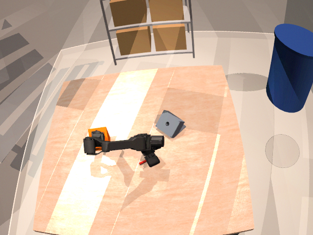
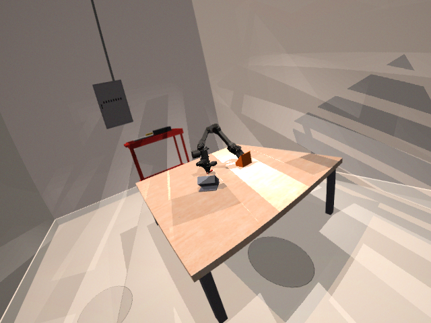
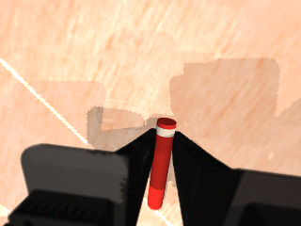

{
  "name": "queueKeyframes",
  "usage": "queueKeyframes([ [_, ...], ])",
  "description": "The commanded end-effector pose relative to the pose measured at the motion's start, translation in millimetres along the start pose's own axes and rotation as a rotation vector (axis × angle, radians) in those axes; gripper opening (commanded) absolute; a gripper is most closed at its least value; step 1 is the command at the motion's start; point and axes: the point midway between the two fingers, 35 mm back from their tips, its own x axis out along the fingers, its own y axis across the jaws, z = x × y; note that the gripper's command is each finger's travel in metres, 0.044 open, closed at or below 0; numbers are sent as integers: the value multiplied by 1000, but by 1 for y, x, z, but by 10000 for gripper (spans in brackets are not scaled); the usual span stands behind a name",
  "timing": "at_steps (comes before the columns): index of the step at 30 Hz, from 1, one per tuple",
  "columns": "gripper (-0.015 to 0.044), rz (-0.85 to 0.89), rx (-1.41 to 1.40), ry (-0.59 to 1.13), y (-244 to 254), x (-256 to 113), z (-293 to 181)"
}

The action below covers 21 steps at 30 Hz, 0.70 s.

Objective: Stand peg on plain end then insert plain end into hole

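Note:
The red peg [image 1: 143,162] [image 2: 211,170] [image 3: 161,162] is held between the fingers of my gripper [image 1: 146,160] [image 2: 209,171] [image 3: 164,135], which is shut on it. In the wrist view its white-banded end is at the fingertips, and the plain end points toward the bottom of the picture. The peg is tilted and appears raised off the table; its exact height is hard to tell. The grey sloped panel [image 1: 171,118] [image 2: 207,180] stands apart from the gripper, and its round dark hole [image 1: 167,123] is empty. The hole is not visible in the exterior view.
The wooden table [image 1: 191,182] [image 2: 243,222] carries the arm and the panel. The orange block [image 1: 102,130] [image 2: 244,159] is at the arm's base. The panel stands beyond the arm's wrist in the top view. A shelf, blue bin and red cart are away from the table.

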Motion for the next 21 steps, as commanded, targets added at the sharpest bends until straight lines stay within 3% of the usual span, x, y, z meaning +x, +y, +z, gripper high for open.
queueKeyframes([
  [1,49,1,-2,-40,0,-3,-1],
  [21,49,2,-3,-214,0,-14,-9],
])
